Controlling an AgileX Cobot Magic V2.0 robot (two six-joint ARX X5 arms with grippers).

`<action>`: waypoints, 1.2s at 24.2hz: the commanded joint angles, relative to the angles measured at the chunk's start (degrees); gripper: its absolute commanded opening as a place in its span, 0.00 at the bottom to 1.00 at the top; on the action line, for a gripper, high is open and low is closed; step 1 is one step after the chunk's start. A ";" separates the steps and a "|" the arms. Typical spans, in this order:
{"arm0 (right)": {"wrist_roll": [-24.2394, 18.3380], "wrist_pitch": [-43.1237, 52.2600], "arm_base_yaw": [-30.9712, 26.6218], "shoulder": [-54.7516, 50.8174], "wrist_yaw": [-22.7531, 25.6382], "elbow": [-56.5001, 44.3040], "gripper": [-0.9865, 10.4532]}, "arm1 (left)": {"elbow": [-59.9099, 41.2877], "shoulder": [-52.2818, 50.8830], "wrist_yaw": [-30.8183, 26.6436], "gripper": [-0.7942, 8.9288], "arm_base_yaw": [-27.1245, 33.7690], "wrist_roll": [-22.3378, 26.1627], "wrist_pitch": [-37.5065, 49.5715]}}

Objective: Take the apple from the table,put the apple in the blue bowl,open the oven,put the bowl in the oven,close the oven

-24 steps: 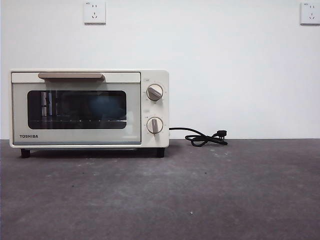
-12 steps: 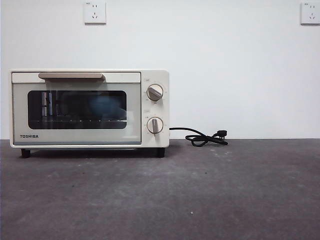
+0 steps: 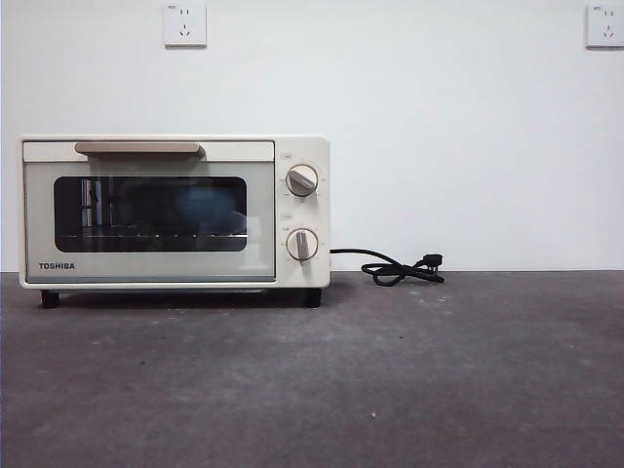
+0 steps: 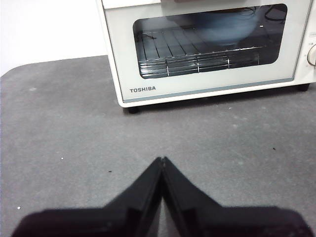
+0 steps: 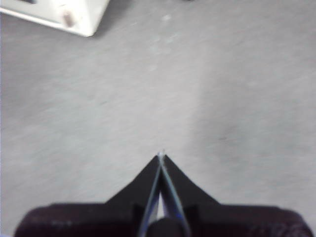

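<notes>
The left pincer [image 4: 162, 159] is clenched, its two black jaws pressed tip to tip with nothing between them, and it hangs over bare table [image 4: 59, 148] in front of the oven [image 4: 207, 49], well apart from it. The right pincer [image 5: 161, 156] is likewise clenched and empty, its jaws meeting at a point above the grey table, with only one lower corner of the oven [image 5: 74, 17] showing at the edge of that blurred view. Neither arm appears in the front view.

The oven [image 3: 174, 213] stands on the table [image 3: 390, 380] against the white wall, toward the left side of the front view. Its door is shut, the bar handle [image 3: 138, 148] lying level along the top of the door, and the two round knobs [image 3: 301, 180] sit one above the other on the panel beside the glass. The TOSHIBA name is printed at the lower corner of the door. Through the dark glass a wire rack can be seen, and on it rests the blue bowl [image 4: 222, 27], a dim blue shape toward the knob side of the chamber; in the front view it is only a faint bluish patch [image 3: 207, 207] behind the glass. The apple cannot be made out through the glass in any view.

A black cord [image 3: 395, 268] runs from the oven's side and lies coiled on the table by the wall, its plug at the end. Two wall sockets [image 3: 185, 24] are mounted high on the wall.
</notes>
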 commanded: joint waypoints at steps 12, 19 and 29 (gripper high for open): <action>-17.22 52.78 -32.02 -32.39 -26.53 -46.47 0.09 | -0.61 0.00 0.20 0.08 -0.09 -0.46 0.68; -17.31 59.78 -40.94 -43.39 -26.51 -60.89 0.09 | -0.61 0.00 0.20 0.08 -0.09 -0.46 0.68; -18.95 60.74 -45.42 -56.48 -26.36 -74.79 0.09 | -0.61 0.00 0.20 0.08 -0.09 -0.46 0.68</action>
